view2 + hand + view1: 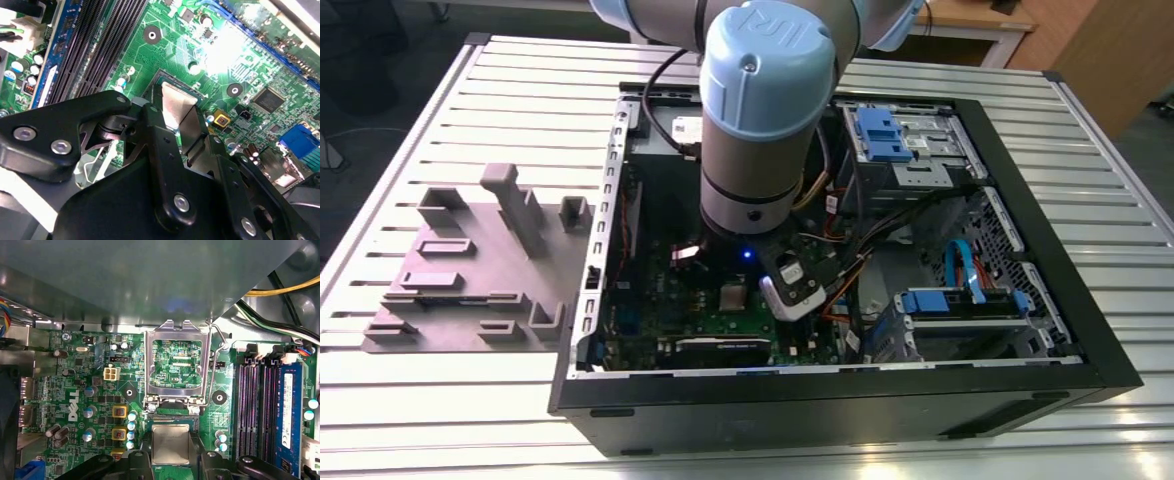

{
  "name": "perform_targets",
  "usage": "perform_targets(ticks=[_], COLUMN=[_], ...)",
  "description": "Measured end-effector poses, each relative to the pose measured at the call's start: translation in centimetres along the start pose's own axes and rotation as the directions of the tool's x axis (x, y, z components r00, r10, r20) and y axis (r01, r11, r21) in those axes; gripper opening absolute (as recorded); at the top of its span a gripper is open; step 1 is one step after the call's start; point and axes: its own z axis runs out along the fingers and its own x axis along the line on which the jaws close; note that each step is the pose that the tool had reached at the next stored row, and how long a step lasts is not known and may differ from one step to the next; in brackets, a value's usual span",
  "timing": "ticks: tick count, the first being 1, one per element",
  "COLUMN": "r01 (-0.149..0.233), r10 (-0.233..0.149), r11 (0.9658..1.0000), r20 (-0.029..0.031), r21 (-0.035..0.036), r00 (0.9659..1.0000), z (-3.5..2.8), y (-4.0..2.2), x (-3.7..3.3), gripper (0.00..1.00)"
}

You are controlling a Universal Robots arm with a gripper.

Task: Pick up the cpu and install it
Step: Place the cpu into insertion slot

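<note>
Cpu between fingers at socket inside open case

arm: silver-grey tube, pale-blue joint caps | tool: black plate linkages, silver screws

Slatted metal table w/ open black computer case on it; grey moulded parts tray beside case, at exterior view's left. Blue-and-grey robot arm reaches down into case, above green motherboard. Small square silvery cpu clasped in black gripper, just beside raised silver socket frame; black memory slots near frame, on same board.
</note>
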Motion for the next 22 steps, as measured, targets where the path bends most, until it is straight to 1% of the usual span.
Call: perform_targets(ticks=[2, 5, 8, 11, 13, 16, 22], r01=[0.000, 0.000, -0.002, -0.015, -0.016, -0.016, -0.017], r10=[0.000, 0.000, 0.002, 0.015, 0.016, 0.016, 0.017], r11=[1.0000, 1.0000, 1.0000, 0.9999, 0.9999, 0.9999, 0.9999], r20=[0.0010, 0.0001, 0.0002, 0.0005, 0.0011, 0.0011, 0.0011], r21=[-0.0016, -0.0002, -0.0003, -0.0001, -0.0018, -0.0021, -0.0018], r00=[1.0000, 1.0000, 1.0000, 0.9999, 0.9999, 0.9999, 0.9999], z=[-0.15, -0.47, -0.47, -0.47, -0.46, -0.45, -0.17], y=[0.03, 0.02, 0.02, 0.02, 0.03, 0.04, 0.02], x=[-0.01, 0.00, 0.00, 0.00, 0.00, 0.00, 0.00], gripper=[0.38, 0.38, 0.38, 0.38, 0.38, 0.38, 0.38])
